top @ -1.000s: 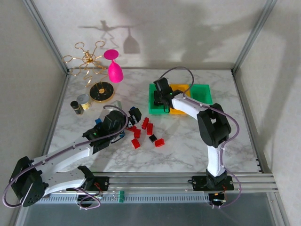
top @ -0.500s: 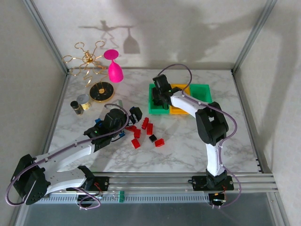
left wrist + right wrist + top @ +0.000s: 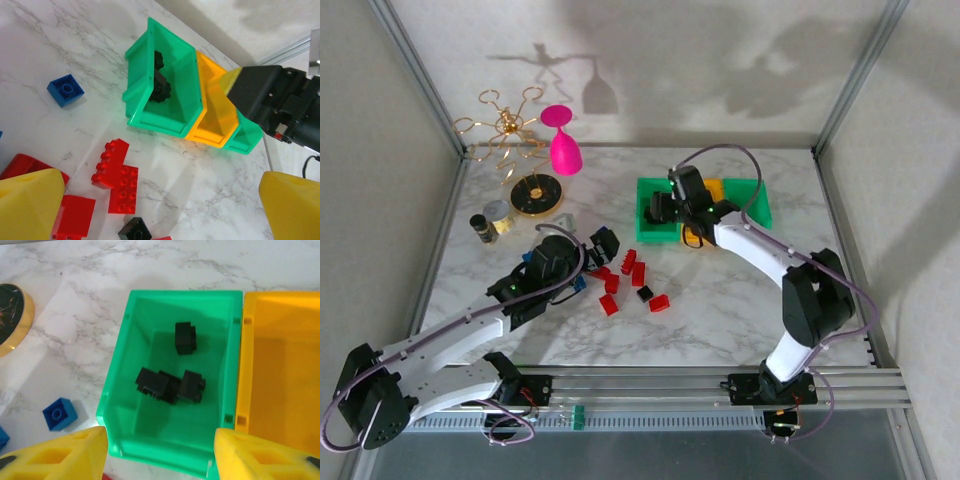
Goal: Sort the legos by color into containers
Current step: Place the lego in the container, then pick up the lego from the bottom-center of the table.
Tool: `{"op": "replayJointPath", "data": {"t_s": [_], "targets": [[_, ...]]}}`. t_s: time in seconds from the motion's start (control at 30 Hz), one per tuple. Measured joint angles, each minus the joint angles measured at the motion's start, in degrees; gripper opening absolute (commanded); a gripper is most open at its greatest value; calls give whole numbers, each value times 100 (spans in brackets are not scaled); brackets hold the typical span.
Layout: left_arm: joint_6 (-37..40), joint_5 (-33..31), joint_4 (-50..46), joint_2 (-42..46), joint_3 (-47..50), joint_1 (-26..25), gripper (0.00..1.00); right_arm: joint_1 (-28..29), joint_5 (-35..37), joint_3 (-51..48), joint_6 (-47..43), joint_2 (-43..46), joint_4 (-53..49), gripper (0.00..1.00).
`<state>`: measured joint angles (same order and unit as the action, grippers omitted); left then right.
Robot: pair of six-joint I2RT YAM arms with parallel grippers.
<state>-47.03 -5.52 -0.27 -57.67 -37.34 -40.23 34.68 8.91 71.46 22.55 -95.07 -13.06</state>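
Right arm (image 3: 790, 290) has swung its elbow out to the right in the last second, with the wrist kept over the bins. The left arm (image 3: 470, 330) only shifted a little. The three bins sit in a row at the far middle of the surface (image 3: 720, 320): left green bin (image 3: 112, 410), orange bin (image 3: 270, 370), right green bin (image 3: 752, 205). Right hand (image 3: 160, 452) hangs above the near edge of the left green bin. Its fingers have gone from nearly closed to moderately apart and there is nothing between them, so I read that as a black piece just dropped. A few black bricks (image 3: 167, 385) lie on that bin's floor, directly under and slightly beyond the hand. What shows of the orange bin is bare, so black is underway while red and blue are still unsorted. Left hand (image 3: 160, 200) is spread wide and empty, well above the red bricks (image 3: 117, 180) left of centre. A loose black brick (image 3: 135, 231) lies at the near side of that pile. A blue brick (image 3: 58, 413) sits on the surface just left of the left green bin.
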Motion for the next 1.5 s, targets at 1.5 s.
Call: {"op": "replayJointPath", "data": {"t_s": [1.5], "targets": [[-984, -527, -986, 1427, 1095, -732, 100, 1965, -507, -1357, -457, -378, -481, 54]]}}
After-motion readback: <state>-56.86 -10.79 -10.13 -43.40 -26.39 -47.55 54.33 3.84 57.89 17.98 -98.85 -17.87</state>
